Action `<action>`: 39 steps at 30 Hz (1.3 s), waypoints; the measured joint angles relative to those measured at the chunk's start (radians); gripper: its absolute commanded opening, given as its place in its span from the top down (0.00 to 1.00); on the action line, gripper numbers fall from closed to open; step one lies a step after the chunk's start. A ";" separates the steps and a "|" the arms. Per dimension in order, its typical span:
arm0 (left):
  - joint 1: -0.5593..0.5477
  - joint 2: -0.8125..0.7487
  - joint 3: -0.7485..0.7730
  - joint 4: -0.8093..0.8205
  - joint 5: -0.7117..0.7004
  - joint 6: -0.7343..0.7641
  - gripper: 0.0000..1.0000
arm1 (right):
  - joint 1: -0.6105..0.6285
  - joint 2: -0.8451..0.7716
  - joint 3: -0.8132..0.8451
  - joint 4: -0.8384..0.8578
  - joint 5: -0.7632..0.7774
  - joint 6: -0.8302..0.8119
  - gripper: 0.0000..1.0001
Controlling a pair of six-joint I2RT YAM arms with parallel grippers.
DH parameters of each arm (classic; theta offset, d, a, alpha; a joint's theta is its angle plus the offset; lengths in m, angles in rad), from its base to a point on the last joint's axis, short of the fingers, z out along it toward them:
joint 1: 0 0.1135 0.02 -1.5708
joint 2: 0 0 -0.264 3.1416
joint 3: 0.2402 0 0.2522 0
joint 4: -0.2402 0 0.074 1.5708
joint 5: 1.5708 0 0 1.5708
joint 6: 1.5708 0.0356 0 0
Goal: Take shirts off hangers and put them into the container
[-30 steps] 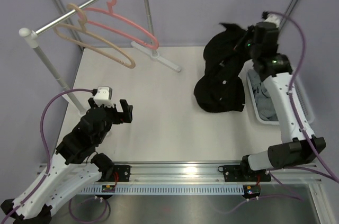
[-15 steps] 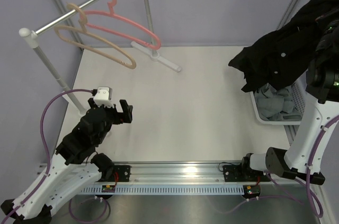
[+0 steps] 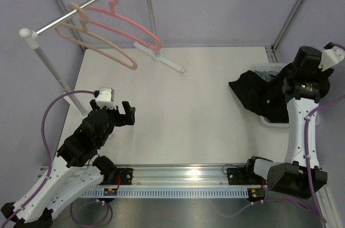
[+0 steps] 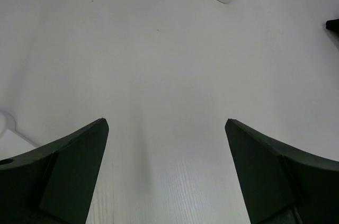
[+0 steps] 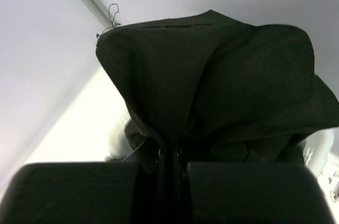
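At the upper left a metal rail (image 3: 81, 8) carries the two hangers, both bare: the beige hanger (image 3: 102, 45) nearer the left post and the pink hanger (image 3: 129, 23) just beside it toward the far end. Below them, the left gripper (image 4: 167, 123) hangs over the bare white tabletop (image 3: 183, 109) with its dark fingers spread wide and nothing between them.

Across on the right side lies the black shirt (image 3: 259, 96), a crumpled, matte dark heap. Part of it spills out onto the tabletop in a pointed fold, and the rest is draped over the left rim of the white container (image 3: 269, 122), of which only bits of rim and mesh corner show. The right gripper (image 5: 172, 171) is pinched tight on a fold of this shirt. In the right wrist view the cloth rises from between the fingers and billows into a hood-like mound, with loose thread ends at its top edge.
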 measured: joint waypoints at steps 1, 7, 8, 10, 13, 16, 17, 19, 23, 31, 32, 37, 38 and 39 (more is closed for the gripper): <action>0.000 0.000 0.000 0.000 0.000 0.000 0.01 | -0.003 0.002 -0.062 0.005 -0.013 0.025 1.00; 0.000 0.000 0.000 0.000 0.000 0.000 0.01 | -0.042 0.055 -0.321 0.032 -0.131 0.182 1.00; 0.000 0.000 0.000 0.000 0.000 0.000 0.01 | -0.055 0.078 -0.339 0.042 -0.160 0.206 1.00; 0.000 -0.002 0.000 0.000 0.000 0.000 0.01 | -0.090 0.140 -0.362 0.064 -0.225 0.248 1.00; 0.001 -0.011 -0.002 0.000 0.000 0.000 0.01 | -0.135 0.238 -0.370 0.085 -0.317 0.294 1.00; 0.001 -0.013 -0.002 0.000 0.000 0.000 0.01 | -0.155 0.313 -0.364 0.088 -0.362 0.316 0.96; 0.001 -0.013 -0.002 0.000 0.000 0.000 0.01 | -0.155 0.325 -0.360 0.085 -0.367 0.317 0.93; 0.001 -0.013 -0.002 0.000 0.000 0.000 0.01 | -0.155 0.321 -0.360 0.082 -0.368 0.319 0.68; 0.001 -0.013 -0.002 0.000 0.000 0.000 0.01 | -0.155 0.211 -0.357 0.060 -0.370 0.271 0.30; 0.002 -0.013 -0.002 0.000 0.000 0.000 0.01 | -0.010 -0.047 -0.192 0.025 -0.317 0.116 0.19; 0.002 -0.013 -0.002 0.000 0.000 0.000 0.01 | 0.040 -0.058 -0.182 0.027 -0.312 0.095 0.19; 0.002 -0.013 -0.002 0.000 0.000 0.000 0.01 | 0.309 -0.046 -0.190 0.014 -0.296 -0.010 0.19; 0.002 -0.013 -0.002 0.000 0.000 0.000 0.01 | 0.352 -0.026 -0.192 0.002 -0.288 -0.032 0.18; 0.002 -0.013 -0.002 0.000 0.000 0.000 0.01 | 0.396 -0.001 -0.195 -0.010 -0.272 -0.054 0.18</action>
